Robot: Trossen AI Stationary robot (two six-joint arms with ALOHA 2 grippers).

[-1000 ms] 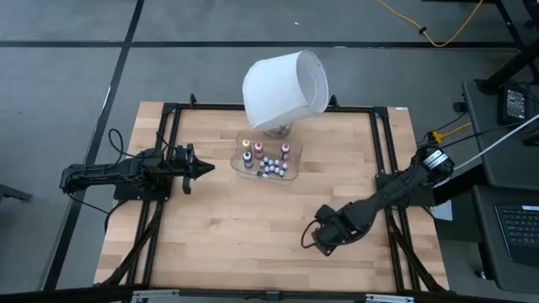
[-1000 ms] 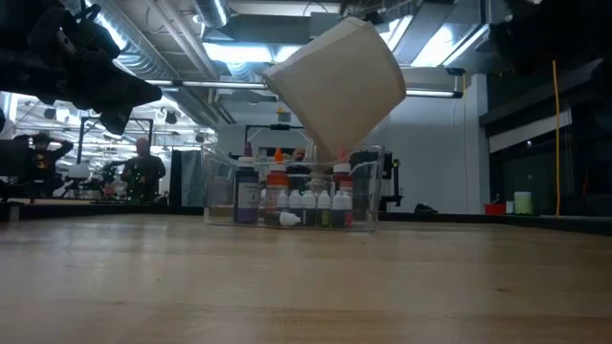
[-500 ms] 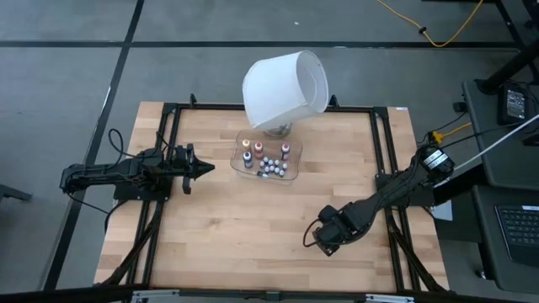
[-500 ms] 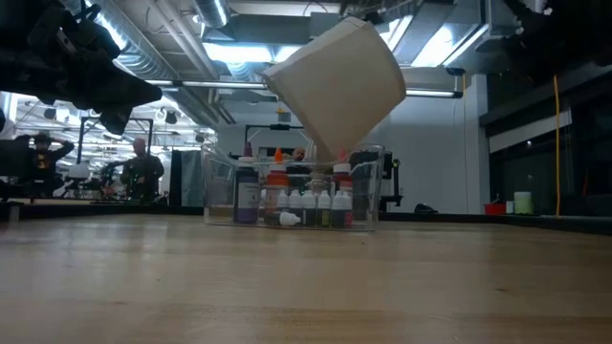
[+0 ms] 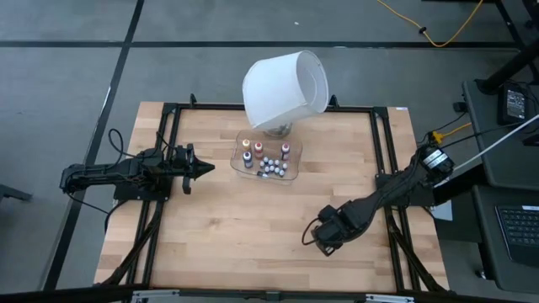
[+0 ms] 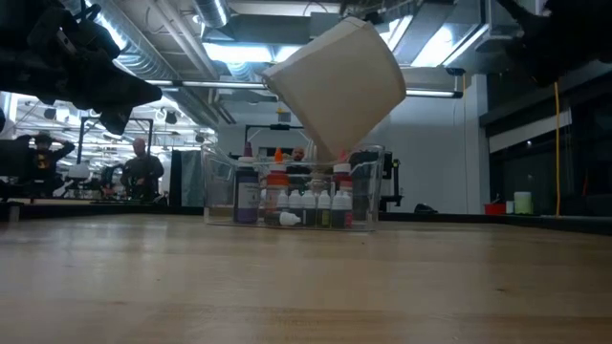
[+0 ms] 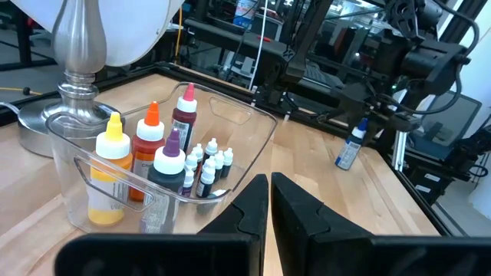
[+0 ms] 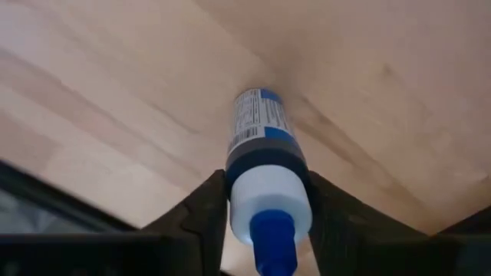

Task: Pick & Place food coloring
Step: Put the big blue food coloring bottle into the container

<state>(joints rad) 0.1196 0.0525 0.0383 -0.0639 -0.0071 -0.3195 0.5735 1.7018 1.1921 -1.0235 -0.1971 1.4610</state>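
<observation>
The clear tray (image 7: 245, 126) holds many food coloring bottles (image 7: 165, 157). The right hand (image 8: 265, 201) clamps 1 blue-capped bottle (image 8: 265, 165) standing on the surface (image 5: 244, 219). The left hand (image 7: 270, 201) is closed, empty.

Blue-capped food coloring bottle (image 8: 265, 165) upright on wood, fingers (image 8: 201, 211) clamping it

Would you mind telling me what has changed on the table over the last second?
The right gripper, low over the table's near right part, has closed its fingers around a blue-capped food coloring bottle standing on the wood. Its arm barely shifted. The left gripper stayed shut beside the clear tray, and the tray's bottles and the lamp did not move.
</observation>
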